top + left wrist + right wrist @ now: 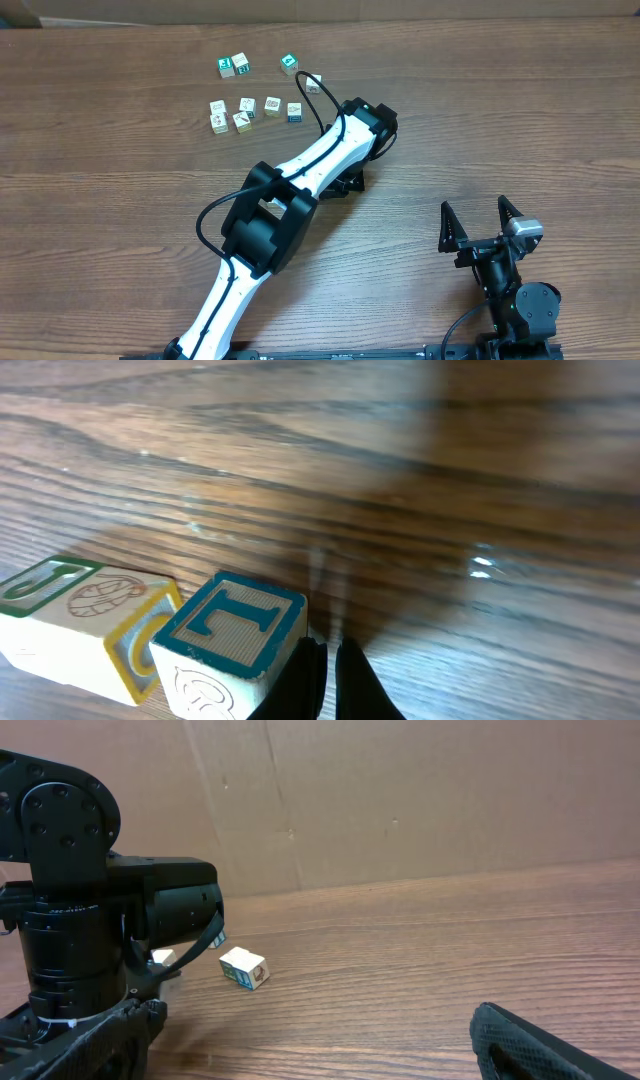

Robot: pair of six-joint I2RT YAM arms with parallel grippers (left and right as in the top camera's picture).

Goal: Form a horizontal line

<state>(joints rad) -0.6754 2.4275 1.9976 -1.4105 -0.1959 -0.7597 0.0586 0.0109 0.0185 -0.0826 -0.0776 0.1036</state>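
Closed claw (328,665) just beside blue-lettered cube (235,635), green-lettered cube (85,615) alongside.

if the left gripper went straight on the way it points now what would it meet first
Probably the bare table: the left gripper, shut, aims at open wood. The blue L cube sits close beside its tips, not in line, though depth is hard to judge.

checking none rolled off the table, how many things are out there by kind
small wooden cubes with printed faces: 12
robot arms: 2
total: 14
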